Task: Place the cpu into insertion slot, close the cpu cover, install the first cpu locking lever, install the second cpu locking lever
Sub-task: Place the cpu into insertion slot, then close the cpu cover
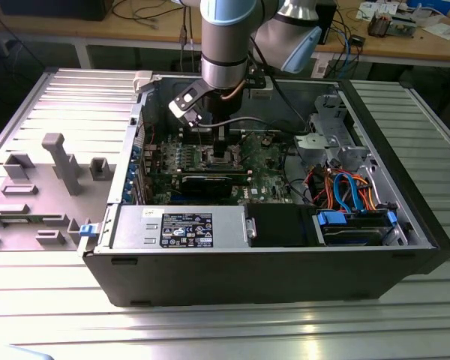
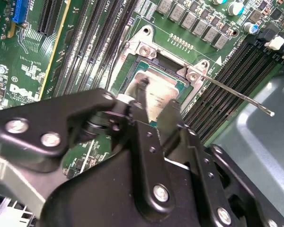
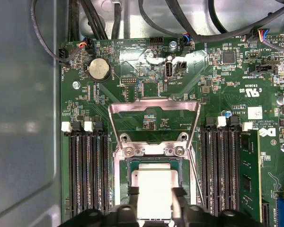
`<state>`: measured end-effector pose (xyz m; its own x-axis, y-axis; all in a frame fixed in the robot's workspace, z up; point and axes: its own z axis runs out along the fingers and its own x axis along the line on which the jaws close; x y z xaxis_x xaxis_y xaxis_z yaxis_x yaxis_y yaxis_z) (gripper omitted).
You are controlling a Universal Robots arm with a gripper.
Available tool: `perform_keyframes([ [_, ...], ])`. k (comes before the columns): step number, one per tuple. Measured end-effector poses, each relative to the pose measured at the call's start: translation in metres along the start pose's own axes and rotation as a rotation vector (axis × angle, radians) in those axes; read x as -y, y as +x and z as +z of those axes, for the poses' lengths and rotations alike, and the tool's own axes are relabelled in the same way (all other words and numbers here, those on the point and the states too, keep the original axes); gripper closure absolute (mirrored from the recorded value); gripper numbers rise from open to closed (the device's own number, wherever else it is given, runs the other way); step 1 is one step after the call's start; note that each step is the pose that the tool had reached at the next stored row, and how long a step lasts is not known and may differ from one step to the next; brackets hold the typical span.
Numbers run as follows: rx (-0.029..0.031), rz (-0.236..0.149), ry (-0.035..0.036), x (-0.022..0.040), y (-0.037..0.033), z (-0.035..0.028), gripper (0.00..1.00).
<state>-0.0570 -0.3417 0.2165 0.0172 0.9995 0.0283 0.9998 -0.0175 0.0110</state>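
Dull silver-grey metal top with a green edge round it: the cpu (image 3: 154, 187) lies flat within the insertion slot (image 3: 151, 150), square to the silvery rim. Whether it is fully seated or a shade short cannot be told from either wrist view.

The gripper (image 3: 156, 195) is directly over the slot with its jaws drawn narrow. One fingertip (image 3: 133, 191) sits above each of two opposite edges of the chip. Judged not to be holding the cpu, which rests level with the slot's dark floor.

The cpu cover (image 3: 151, 104) stands tipped up at the hinge side of the slot, and the board shows through its window. Raised like this it leaves a clear way down for the chip. The cover step is not yet done.

A thin locking lever (image 2: 236, 95) juts out from one corner of the slot, across the black memory slots (image 2: 232, 71) beside it. It reads as unlatched, so the cover is free to swing.

In the exterior view the arm (image 1: 225, 45) drops straight into the open computer case (image 1: 285, 262), over the slot on the green motherboard (image 1: 274, 161).
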Motion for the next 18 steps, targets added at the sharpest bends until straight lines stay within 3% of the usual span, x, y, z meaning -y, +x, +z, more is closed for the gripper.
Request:
perform_keyframes([
  [3,0.0,0.0,0.0001,0.0,0.0,0.0,0.71],
  [6,0.0,0.0,0.0002,0.0,0.0,0.0,0.89],
  [18,0.0001,0.0,0.0011,0.0,0.0,0.0,0.89],
])
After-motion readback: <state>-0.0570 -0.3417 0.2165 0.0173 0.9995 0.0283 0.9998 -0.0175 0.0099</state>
